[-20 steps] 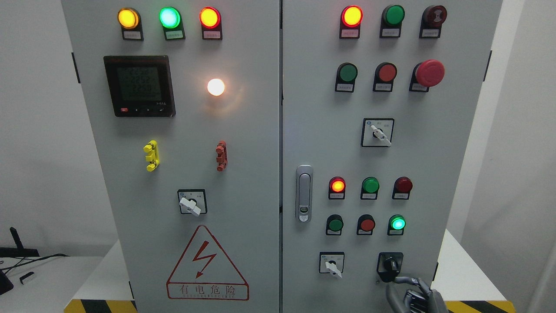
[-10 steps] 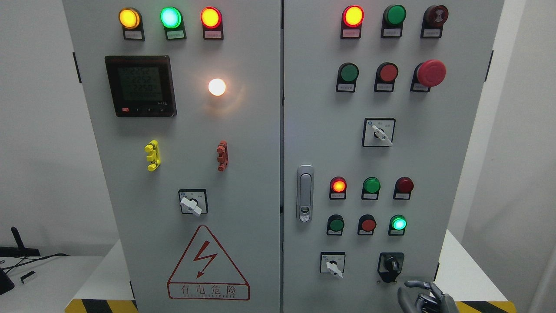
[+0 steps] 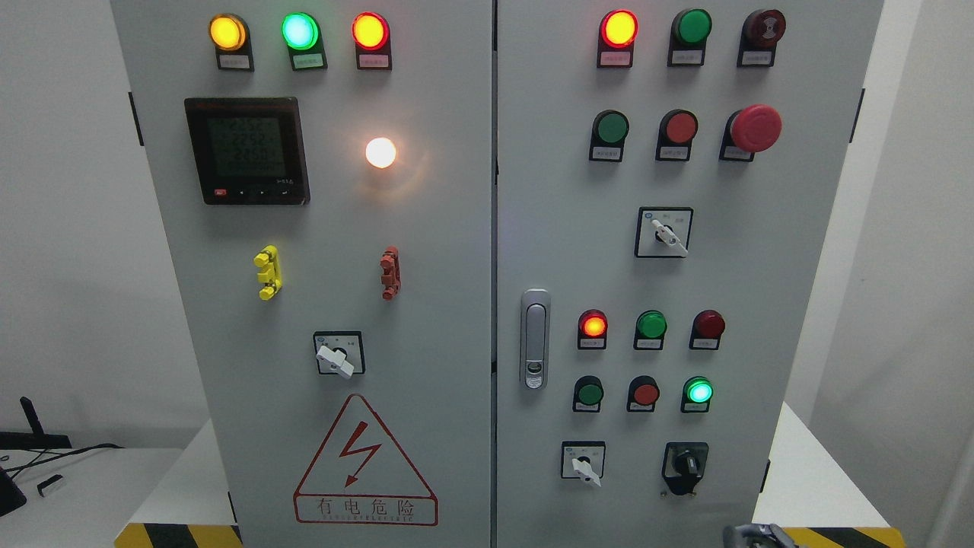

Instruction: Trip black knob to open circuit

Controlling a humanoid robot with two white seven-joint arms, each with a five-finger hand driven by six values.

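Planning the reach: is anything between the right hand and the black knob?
Nothing visible. The right hand barely shows at the bottom edge, below and right of the black knob; only bare grey cabinet door lies between them.

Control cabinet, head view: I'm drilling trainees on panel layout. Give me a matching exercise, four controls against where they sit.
Things:
1. black knob
2. red mushroom button
3. panel meter
4. warning triangle

Places:
A. upper left door
B. bottom of left door
C. bottom right of right door
D. upper right of right door

Pairs: 1-C, 2-D, 3-A, 4-B
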